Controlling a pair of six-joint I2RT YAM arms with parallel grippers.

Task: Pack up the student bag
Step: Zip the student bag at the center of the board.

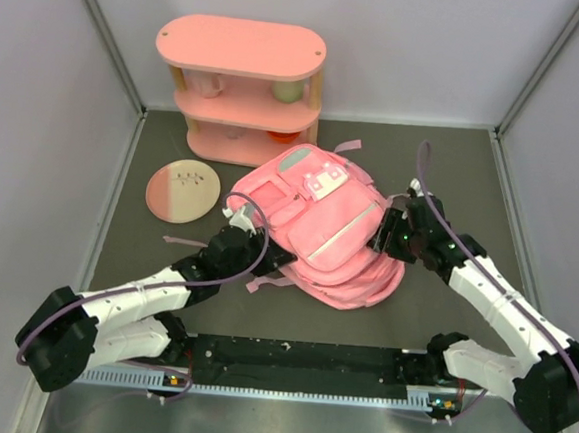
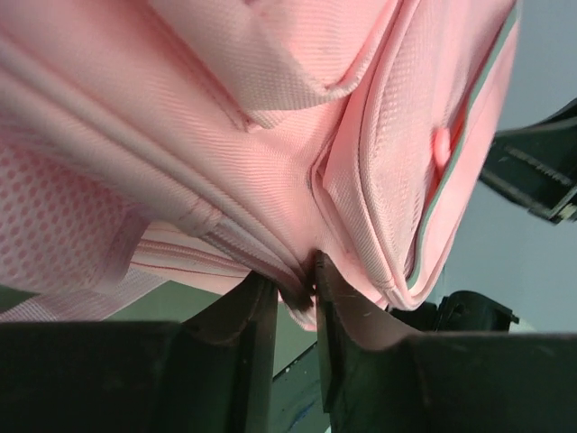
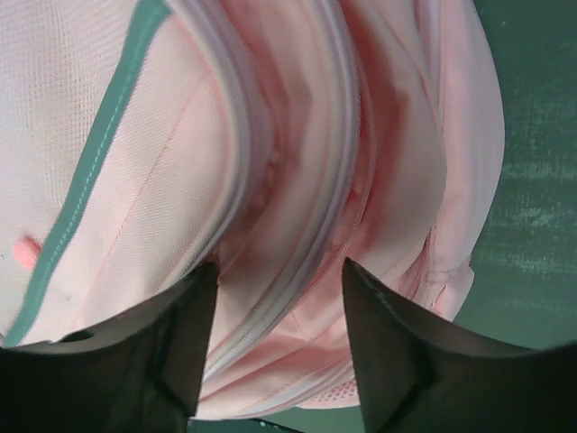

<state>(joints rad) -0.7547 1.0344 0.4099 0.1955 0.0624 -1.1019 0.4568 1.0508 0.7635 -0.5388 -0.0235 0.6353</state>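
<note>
The left gripper (image 2: 296, 278) is nearly closed, pinching a seam fold of the bag (image 1: 319, 229). The right gripper (image 3: 279, 275) stands half open, straddling the bag's zipped edge. The bag lies between both grippers.

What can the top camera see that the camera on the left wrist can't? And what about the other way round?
Only the top camera shows the pink shelf and the round plate on the table. Only the left wrist camera shows, close up, the left end effector nipping a fold of seam. Both show the pink backpack.
</note>
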